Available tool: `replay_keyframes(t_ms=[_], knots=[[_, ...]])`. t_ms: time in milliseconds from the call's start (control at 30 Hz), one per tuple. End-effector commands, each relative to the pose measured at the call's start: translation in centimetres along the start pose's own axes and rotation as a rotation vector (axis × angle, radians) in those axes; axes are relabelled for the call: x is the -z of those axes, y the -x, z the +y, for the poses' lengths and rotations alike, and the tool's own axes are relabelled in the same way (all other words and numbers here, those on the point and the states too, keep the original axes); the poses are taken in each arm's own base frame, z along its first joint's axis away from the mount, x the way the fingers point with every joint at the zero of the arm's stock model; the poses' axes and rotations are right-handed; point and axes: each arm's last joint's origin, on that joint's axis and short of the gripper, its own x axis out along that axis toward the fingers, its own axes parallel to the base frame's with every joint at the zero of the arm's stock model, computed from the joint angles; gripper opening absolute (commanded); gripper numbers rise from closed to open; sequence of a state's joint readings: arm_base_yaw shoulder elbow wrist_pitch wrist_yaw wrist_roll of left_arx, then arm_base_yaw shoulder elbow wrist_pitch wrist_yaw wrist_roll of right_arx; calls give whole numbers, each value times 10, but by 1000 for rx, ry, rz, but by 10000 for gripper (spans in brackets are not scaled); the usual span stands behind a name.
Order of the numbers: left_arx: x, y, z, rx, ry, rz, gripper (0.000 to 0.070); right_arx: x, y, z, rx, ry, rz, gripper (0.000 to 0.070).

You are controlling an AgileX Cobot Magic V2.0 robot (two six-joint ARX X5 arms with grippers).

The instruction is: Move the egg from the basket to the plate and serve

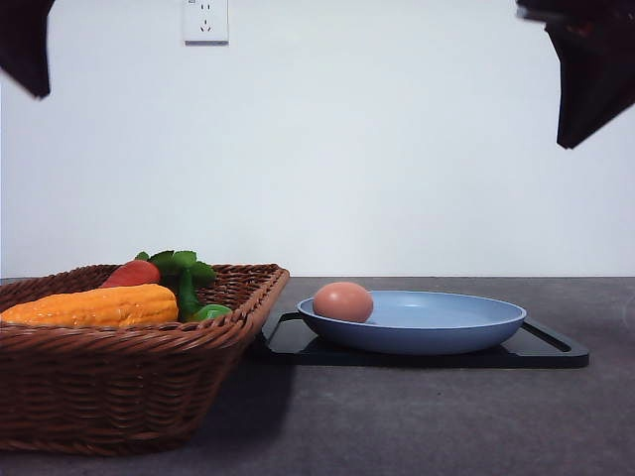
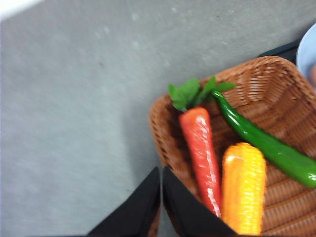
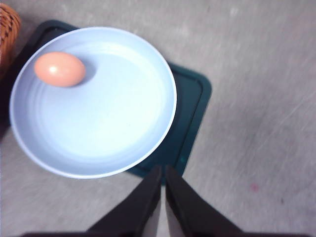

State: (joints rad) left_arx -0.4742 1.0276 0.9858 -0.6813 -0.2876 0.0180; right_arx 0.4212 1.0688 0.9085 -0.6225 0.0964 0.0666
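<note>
1. Right claw (image 3: 162, 197): clenched, empty, high above the plate (image 3: 94, 143).
2. Below it, the egg (image 3: 59, 69) lies near the plate's basket-side rim.
3. Left claw (image 2: 161, 197): clenched, over the basket (image 2: 266, 84).
4. Serving: grip the tray (image 3: 190, 106) edge, lift level or the egg rolls.

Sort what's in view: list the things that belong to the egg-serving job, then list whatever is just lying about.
Belongs to the job:
- egg, already lying on the plate
- plate, light blue, sitting on the tray
- basket, brown wicker
- black tray

Just lying about:
- carrot, corn cob and green pepper, all in the basket
- wall socket
</note>
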Motion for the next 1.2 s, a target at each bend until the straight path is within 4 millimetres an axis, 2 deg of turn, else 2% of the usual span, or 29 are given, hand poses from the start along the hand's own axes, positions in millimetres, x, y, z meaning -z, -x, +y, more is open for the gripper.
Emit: replay_keyframes(t_ms=[0, 200, 333, 500, 1000, 1167], knots=[[9, 0, 0, 23, 69, -46, 0, 11, -3, 2, 6, 10, -64, 0], [55, -2, -5, 68, 196, -193, 0, 52, -12, 5, -14, 1, -268, 0], [76, 2, -8, 123, 248, -274, 0, 69, -15, 7, -40, -6, -372, 0], [77, 8, -9, 160, 264, -299, 0, 68, -15, 6, -47, -43, -403, 0], [78, 9, -8, 162, 264, -303, 0, 65, -13, 7, -52, -48, -445, 0], [89, 42, 5, 149, 276, -423, 0, 64, -13, 7, -52, -48, -445, 0]])
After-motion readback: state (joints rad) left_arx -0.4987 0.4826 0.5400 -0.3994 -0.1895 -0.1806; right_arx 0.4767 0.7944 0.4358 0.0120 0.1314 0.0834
